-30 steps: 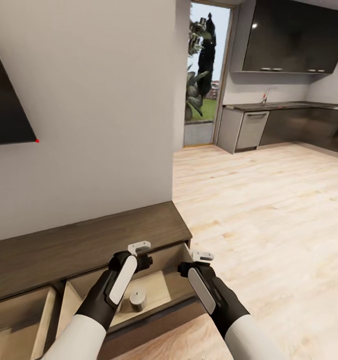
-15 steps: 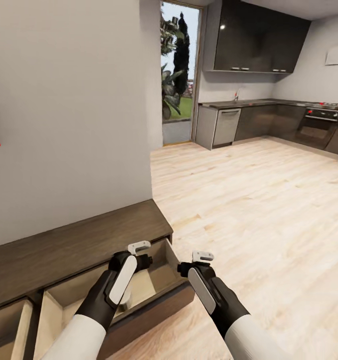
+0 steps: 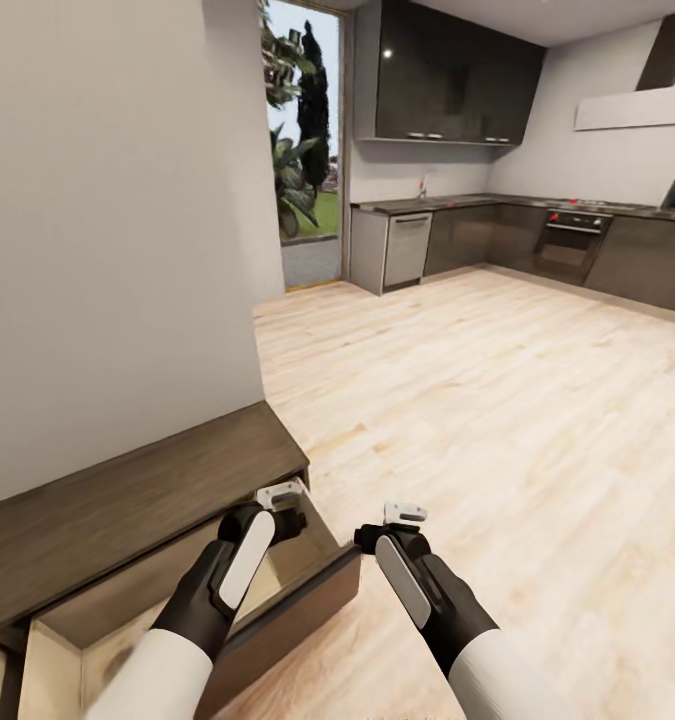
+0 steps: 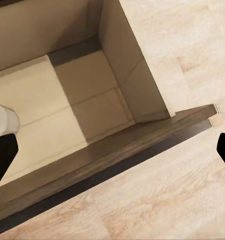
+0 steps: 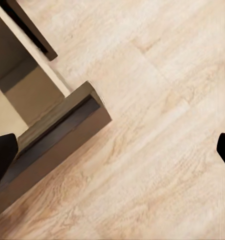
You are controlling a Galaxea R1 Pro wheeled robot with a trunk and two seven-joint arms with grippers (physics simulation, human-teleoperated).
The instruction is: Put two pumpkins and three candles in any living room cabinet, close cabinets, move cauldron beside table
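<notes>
With both the left gripper (image 3: 280,508) and right gripper (image 3: 389,526) spread and empty, the cabinet (image 3: 127,500) drawer (image 4: 100,100) stood open and risked being left unclosed.

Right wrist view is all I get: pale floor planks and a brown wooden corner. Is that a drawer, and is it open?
Observer: Yes. The drawer stands pulled out of a long dark cabinet against the wall.
Visitor: Anything inside it?
Observer: The left wrist view shows a beige bottom and one pale round thing at the picture's edge. It is perhaps a candle, but too cropped to be sure.
Visitor: Where's the other arm?
Observer: The left pincer hangs open above that drawer.
</notes>
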